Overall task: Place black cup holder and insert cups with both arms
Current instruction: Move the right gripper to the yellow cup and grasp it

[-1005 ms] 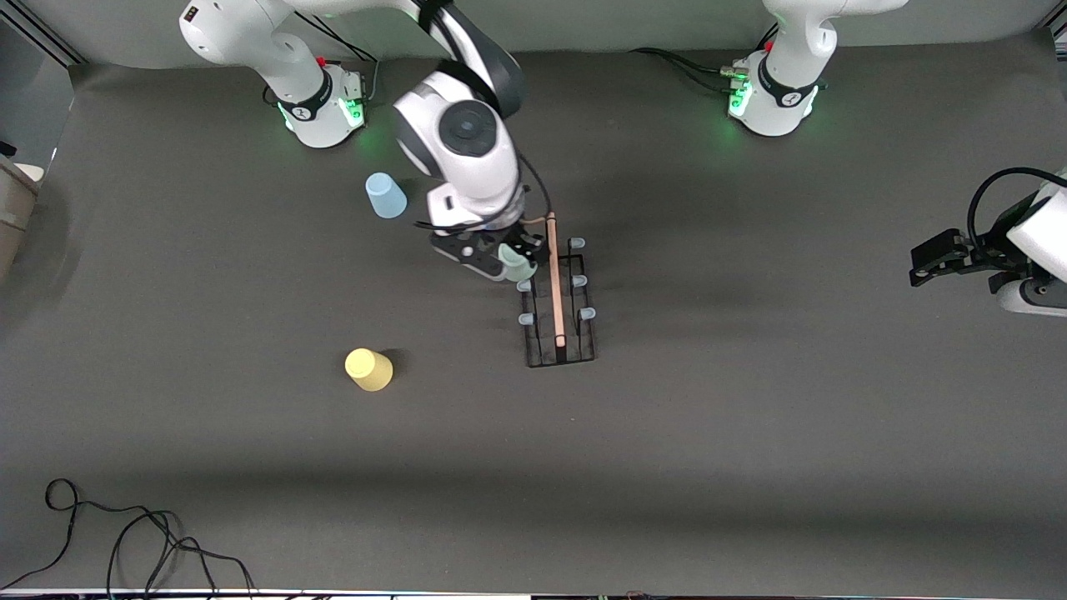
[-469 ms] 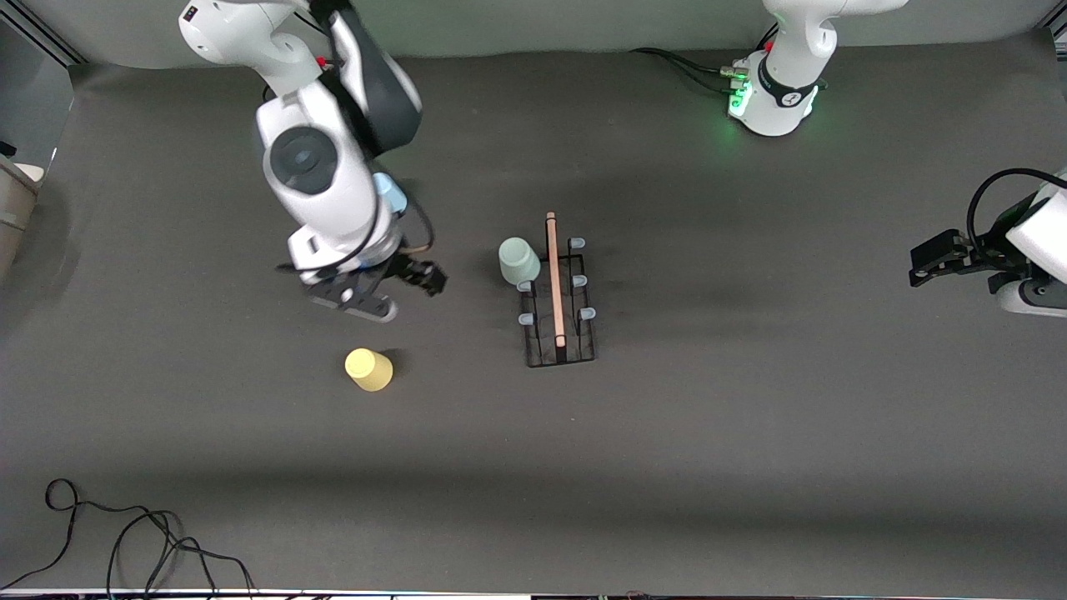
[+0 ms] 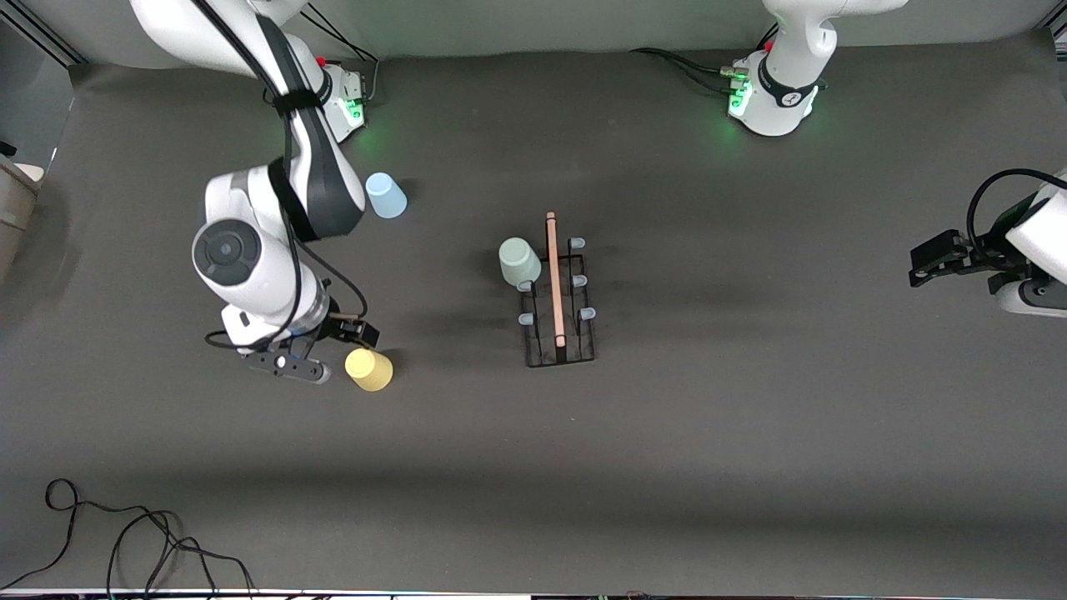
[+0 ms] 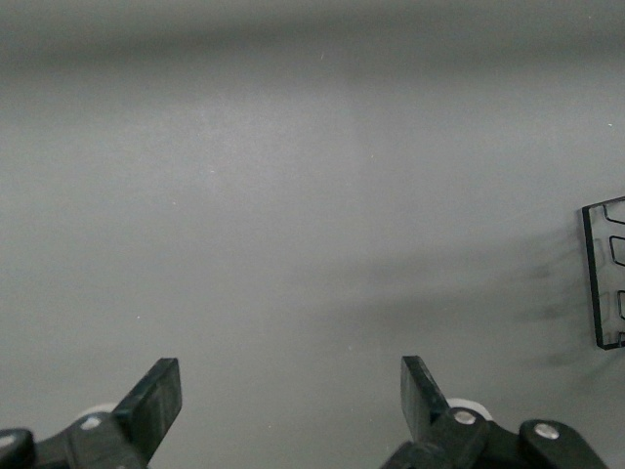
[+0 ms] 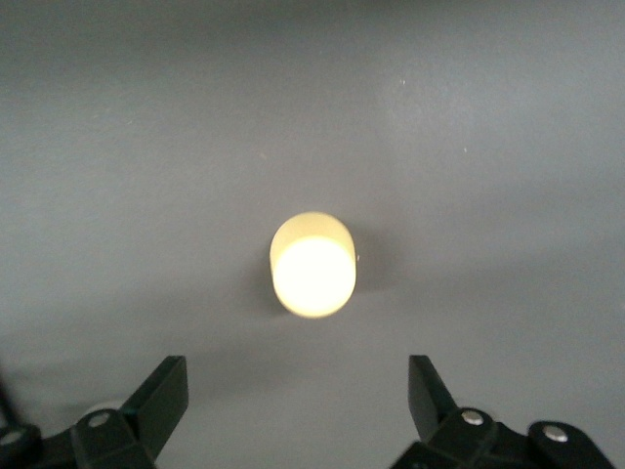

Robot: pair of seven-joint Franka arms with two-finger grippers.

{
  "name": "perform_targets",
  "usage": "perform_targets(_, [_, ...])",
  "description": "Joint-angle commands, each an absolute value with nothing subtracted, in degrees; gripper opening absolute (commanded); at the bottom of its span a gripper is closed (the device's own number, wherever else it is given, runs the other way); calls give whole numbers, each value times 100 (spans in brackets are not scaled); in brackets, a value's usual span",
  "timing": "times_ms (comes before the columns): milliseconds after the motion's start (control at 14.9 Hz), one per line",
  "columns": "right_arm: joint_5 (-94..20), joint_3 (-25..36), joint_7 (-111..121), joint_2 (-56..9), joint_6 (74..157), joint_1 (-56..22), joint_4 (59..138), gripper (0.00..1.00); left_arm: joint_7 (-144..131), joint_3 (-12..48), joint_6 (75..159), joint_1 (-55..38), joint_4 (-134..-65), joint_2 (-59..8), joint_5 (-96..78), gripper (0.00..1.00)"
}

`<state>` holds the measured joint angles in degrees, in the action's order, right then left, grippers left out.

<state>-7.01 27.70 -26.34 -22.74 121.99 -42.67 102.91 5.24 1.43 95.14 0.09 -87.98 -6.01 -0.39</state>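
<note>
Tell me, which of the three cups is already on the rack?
The pale green cup, sitting on a prong of the black cup holder; the yellow and blue cups stand apart.

Robot lab: two bench-mounted arms (image 3: 275, 208), dark mat-covered table (image 3: 750, 433), loose cables (image 3: 125, 542).

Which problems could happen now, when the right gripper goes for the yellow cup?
The open right gripper hangs high above the yellow cup: a finger could knock it over on the way down. The green cup already sits on the holder; a rough insert beside it may shake it off.
</note>
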Motion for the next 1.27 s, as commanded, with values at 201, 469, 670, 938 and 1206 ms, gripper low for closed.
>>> perform_targets(201, [-2036,2760,-1479,-3163,13314,-4087,10389,100,519,132,9563,0,-8842,-554,-9,100])
perform_targets(469, [-2215,2751,-1424,-3401,13447,-4078,10389,100,519,132,9562,0,-8833,-554,-17,100])
perform_targets(670, [-2215,2742,-1424,-3612,13649,-4078,10406,100,510,132,9562,-9,-8842,-554,-9,100])
perform_targets(938, [-2215,2716,-1389,-3876,13807,-4139,10406,61,510,132,9554,-9,-8833,-554,-9,100])
perform_targets(1206, [-2215,2698,-1389,-3762,13677,-4122,10380,0,492,132,9554,-26,-8842,-554,-9,100])
